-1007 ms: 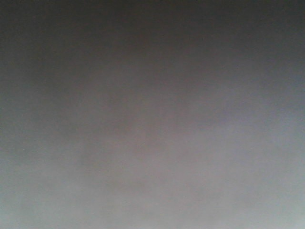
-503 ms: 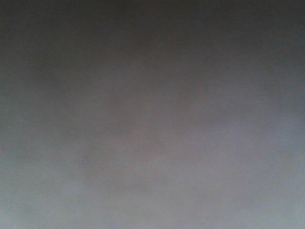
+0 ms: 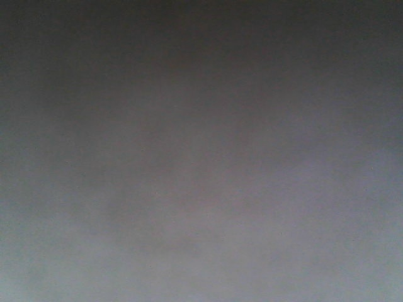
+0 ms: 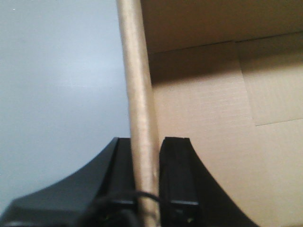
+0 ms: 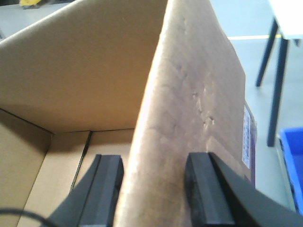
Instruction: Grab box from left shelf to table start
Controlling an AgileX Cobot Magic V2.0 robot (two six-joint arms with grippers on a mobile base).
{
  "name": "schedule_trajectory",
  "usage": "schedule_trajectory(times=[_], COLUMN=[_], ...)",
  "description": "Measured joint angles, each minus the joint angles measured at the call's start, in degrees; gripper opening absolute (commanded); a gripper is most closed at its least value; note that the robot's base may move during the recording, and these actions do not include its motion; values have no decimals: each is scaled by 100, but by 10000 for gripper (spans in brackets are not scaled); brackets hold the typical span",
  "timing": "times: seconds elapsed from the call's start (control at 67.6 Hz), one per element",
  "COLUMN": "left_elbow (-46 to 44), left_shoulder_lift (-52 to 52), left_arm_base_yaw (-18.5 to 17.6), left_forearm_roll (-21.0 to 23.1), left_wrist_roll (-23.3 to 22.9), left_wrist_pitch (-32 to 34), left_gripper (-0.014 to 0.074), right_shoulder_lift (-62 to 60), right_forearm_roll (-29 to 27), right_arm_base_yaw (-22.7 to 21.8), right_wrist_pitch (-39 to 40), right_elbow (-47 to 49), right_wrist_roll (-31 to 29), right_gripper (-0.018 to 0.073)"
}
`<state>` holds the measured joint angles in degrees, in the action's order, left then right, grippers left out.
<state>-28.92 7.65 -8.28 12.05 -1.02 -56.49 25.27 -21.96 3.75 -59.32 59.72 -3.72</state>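
**On the box's two walls, both tools clamped**

At 6 o'clock in the left wrist view, the left tool [image 4: 149,142] grips an upright wall of the box [image 4: 203,118]. Its two black fingers [image 4: 177,175] are drawn close, and the thin cardboard edge runs up between them from 6 towards 12 o'clock. Both pads press against the board. From 12 round to 5 o'clock lies the box's bare brown inside, with its floor flaps and a back wall. From 7 to 11 o'clock, outside the wall, there is only a smooth pale grey surface [image 4: 57,71]; what it is cannot be told.

In the right wrist view the right tool [image 5: 154,161] sits at 6 o'clock. Its fingers [image 5: 206,189] stand wider apart, one inside and one outside a bowed wall of the box [image 5: 94,71], each touching it. The wall has small dents, and a white label [image 5: 246,137] is on the outer face at 4 o'clock. At 1 o'clock, well apart from the box, a white counter [image 5: 289,14] stands on dark legs, with a blue bin [image 5: 292,161] at 3 o'clock.

The front view gives only grey blur. What the box rests on is not shown.
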Motion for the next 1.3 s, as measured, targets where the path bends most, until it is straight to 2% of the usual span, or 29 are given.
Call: schedule_trajectory(times=[1.303], left_elbow=[0], left_shoulder_lift=[0], left_arm_base_yaw=[0], left_forearm_roll=[4], left_wrist_roll=[0], left_wrist_pitch=[0], left_gripper=[-100], right_shoulder_lift=[0], right_forearm_roll=[0], right_arm_base_yaw=[0], right_wrist_pitch=[0], right_elbow=[0], right_wrist_roll=[0], right_gripper=[67])
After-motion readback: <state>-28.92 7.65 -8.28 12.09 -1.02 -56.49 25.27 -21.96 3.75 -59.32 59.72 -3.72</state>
